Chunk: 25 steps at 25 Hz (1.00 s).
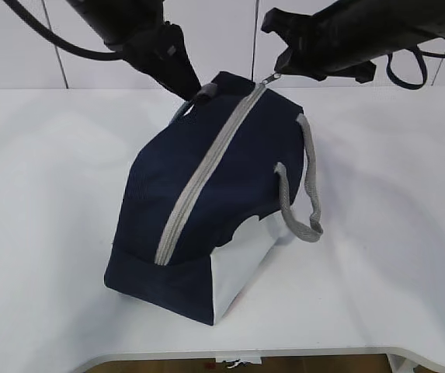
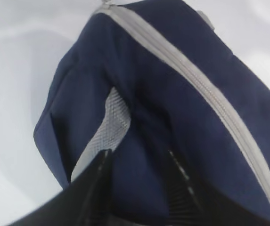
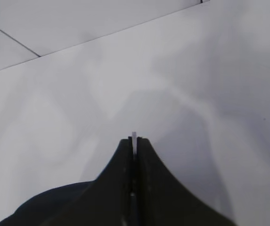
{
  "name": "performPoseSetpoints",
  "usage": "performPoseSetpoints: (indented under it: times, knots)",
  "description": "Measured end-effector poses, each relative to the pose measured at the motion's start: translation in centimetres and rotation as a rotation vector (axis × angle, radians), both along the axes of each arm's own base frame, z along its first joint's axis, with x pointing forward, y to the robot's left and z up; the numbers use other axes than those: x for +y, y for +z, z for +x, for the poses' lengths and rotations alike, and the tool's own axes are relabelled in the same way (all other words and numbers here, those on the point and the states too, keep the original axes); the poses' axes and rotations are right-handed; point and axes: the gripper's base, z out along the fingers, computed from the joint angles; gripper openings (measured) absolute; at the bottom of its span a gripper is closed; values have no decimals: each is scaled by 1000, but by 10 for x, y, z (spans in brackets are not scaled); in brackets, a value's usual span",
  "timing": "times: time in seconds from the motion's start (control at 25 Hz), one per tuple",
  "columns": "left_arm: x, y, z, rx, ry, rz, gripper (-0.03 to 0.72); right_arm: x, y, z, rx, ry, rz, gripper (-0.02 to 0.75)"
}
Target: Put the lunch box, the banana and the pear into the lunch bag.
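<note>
I see a dark blue lunch bag [image 1: 206, 202] with a grey zipper [image 1: 206, 167], grey handles [image 1: 304, 194], a white side panel [image 1: 241, 264], on a white table [image 1: 43, 233].

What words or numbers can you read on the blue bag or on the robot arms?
None: no view shows any words, numbers or signs.
lunch bag: plain navy fabric, grey zipper, white side panel, no label showing.
left gripper and right gripper: black, no readable marking.
table: plain white; something small at its front edge is too small to tell.
</note>
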Motion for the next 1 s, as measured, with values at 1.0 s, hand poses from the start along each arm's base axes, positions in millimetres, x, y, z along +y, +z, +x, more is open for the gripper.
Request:
performPoseSetpoints:
  times: [1.0]
  knots:
    - [-9,-3,-5,232,152,-120,330,-1,0,0,5,-1,4,-11]
